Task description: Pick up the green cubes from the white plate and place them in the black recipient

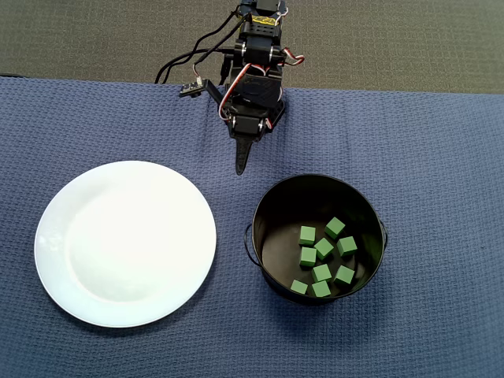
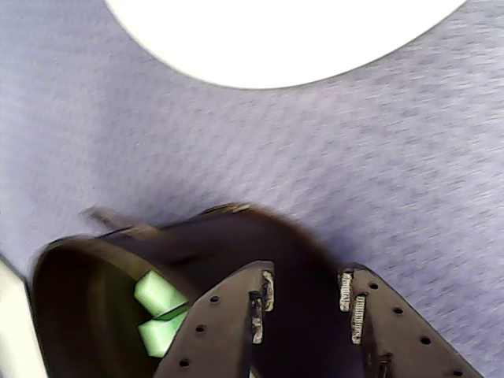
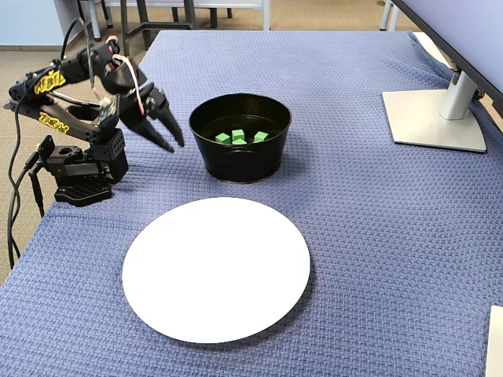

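The green cubes point(image 1: 323, 260) all sit inside the black recipient point(image 1: 268, 205), nine of them countable from overhead, small matte blocks scattered loosely over the right part of its floor, some touching. From the fixed view only four of them point(image 3: 238, 137) clear the near wall, and the wrist view catches just two point(image 2: 161, 311), washed out pale and half hidden behind a finger. The pot is round, deep and glossy, with straight walls and a small lug handle point(image 1: 250, 244) on its side; in the wrist view it is smeared and cut off at the bottom edge. The white plate point(image 1: 126, 244) lies bare and shiny just left of the pot in the overhead view, its top cropped in the wrist view. Both rest on a blue waffle-weave cloth point(image 1: 441, 157). The gripper point(image 2: 305, 298) hangs empty above the cloth near the pot's rim, its fingers a modest gap apart, though from overhead it looks like a single dark spike point(image 1: 242, 161). A monitor stand point(image 3: 440, 118) sits at the far right.
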`<state>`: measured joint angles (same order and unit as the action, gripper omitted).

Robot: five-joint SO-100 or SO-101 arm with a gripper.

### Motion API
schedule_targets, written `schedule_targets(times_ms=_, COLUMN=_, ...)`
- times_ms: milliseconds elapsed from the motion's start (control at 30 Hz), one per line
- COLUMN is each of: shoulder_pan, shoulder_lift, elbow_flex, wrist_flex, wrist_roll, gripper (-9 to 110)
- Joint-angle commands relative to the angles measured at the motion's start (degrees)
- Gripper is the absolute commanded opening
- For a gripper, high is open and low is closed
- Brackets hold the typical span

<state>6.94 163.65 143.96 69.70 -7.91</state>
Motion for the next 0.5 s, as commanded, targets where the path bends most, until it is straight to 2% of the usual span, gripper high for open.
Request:
schedule_targets(times_ms=0, shoulder_pan=1.85, shoulder_lift=4.75, elbow_flex=7.12, wrist_flex=-2.55, wrist_roll=-1.41, gripper=0)
schedule_targets(times_ms=467, shoulder_pan=2.37, shoulder_lift=14.94, elbow_flex=15.73, wrist_flex=0.97, wrist_roll=1.76, gripper=0)
